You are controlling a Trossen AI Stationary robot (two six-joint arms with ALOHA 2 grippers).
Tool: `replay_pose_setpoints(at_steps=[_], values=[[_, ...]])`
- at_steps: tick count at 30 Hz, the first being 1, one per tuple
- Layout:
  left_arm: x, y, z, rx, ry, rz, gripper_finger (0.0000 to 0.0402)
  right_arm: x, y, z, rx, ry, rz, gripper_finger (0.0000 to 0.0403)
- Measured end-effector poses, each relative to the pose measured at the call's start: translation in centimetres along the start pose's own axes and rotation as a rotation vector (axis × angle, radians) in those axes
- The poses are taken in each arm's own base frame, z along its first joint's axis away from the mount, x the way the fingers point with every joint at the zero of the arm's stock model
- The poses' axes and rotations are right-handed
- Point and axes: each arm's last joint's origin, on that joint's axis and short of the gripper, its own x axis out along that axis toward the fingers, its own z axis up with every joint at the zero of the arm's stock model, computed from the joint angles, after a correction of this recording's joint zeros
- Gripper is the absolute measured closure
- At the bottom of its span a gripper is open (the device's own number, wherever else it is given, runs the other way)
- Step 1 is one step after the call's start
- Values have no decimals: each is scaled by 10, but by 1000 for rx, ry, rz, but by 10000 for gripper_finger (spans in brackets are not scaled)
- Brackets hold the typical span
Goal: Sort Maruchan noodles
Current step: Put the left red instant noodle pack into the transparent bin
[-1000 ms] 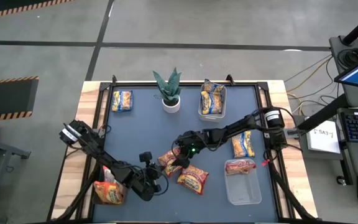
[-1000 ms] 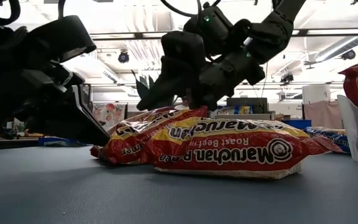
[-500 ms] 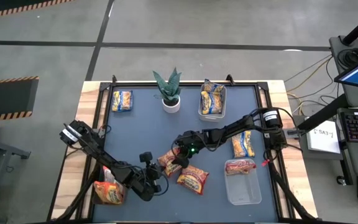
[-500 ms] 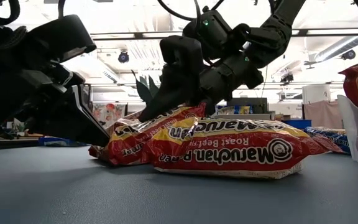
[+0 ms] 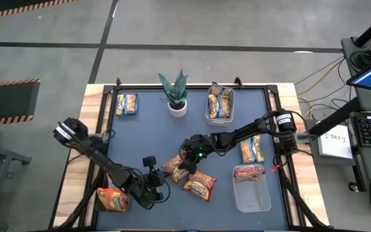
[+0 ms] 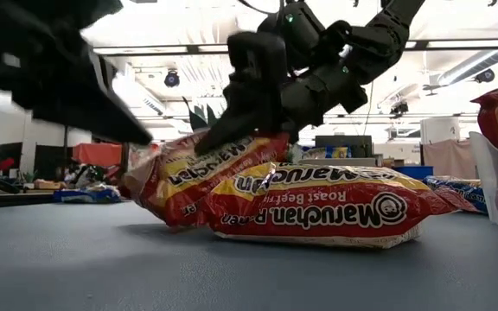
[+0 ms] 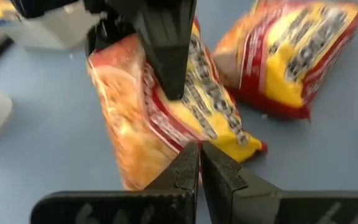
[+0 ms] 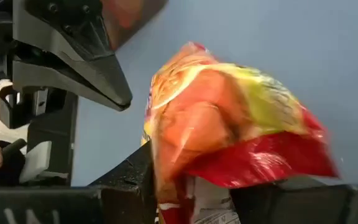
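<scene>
Two red-and-yellow Maruchan packets lie mid-table. My right gripper (image 5: 183, 164) is shut on the left one (image 5: 172, 166), which stands tipped up (image 6: 206, 168). The other packet (image 5: 200, 185) lies flat just beside it, toward the near edge (image 6: 318, 207). My left gripper (image 5: 160, 192) hovers shut on the near-left side of the tipped packet, its fingertips (image 7: 199, 152) pointing at it; I see no touch. My right gripper pinches the tipped packet between its two fingers, one dark finger (image 7: 166, 56) lying across the printed face (image 7: 197, 99). The fingers slant down from the table's right. The packet's held side is raised (image 8: 229, 124); its lower edge (image 6: 175, 220) stays on the table against the flat packet.
A small potted plant (image 5: 176, 96) stands at the far middle. Clear bins with packets sit at the far right (image 5: 219, 106), near right (image 5: 251, 187) and near left (image 5: 111, 198). Loose packets lie at the far left (image 5: 127, 104) and at the right (image 5: 252, 149).
My right gripper has shut on the left packet and tipped it up; the gripped side has risen while the lower edge stayed on the table. My left gripper has risen, still shut.
</scene>
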Motion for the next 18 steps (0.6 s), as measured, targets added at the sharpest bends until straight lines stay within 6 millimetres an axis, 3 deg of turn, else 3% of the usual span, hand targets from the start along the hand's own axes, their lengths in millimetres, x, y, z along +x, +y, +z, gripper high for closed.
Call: replay_pose_setpoints(at_steps=[11,18], values=[[-50,19,34,-25,-259,160,401,-10,10,5,-37,-12,11,284],[-57,22,38,-62,-312,212,401,-12,12,7,-44,-13,16,290]])
